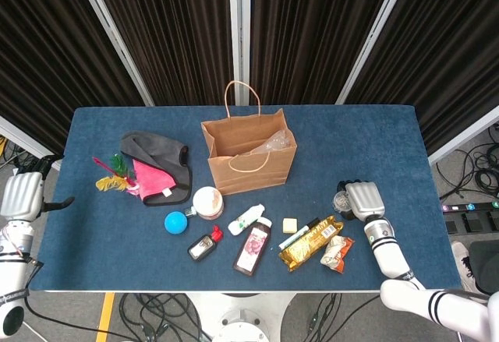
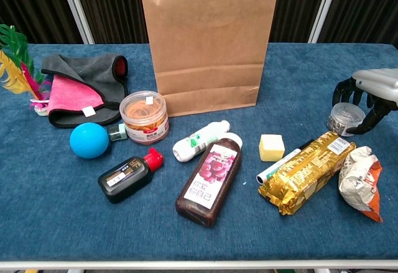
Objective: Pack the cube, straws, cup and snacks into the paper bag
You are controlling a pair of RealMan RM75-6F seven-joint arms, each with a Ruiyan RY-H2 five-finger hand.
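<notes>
The brown paper bag [image 1: 249, 159] [image 2: 208, 43] stands upright at the table's middle, with clear plastic [image 1: 273, 141] showing inside it. A yellow cube [image 1: 290, 224] [image 2: 271, 147] lies in front of it. To the cube's right are a gold snack packet [image 1: 310, 242] [image 2: 305, 172] and an orange-white snack packet [image 1: 337, 252] [image 2: 357, 181]. My right hand [image 1: 363, 200] [image 2: 373, 86] curls fingers and thumb around a small clear cup [image 1: 341, 200] [image 2: 344, 119] that stands on the table. My left hand [image 1: 19, 198] hangs off the table's left edge, holding nothing.
A white marker [image 2: 283, 162] lies against the gold packet. A dark sauce bottle [image 2: 210, 176], white bottle [image 2: 200, 140], ink bottle [image 2: 127, 176], blue ball [image 2: 89, 140] and rubber-band tub [image 2: 144, 117] crowd the front. Grey and pink cloths [image 2: 81, 86] and feathers [image 2: 15, 61] lie at the left.
</notes>
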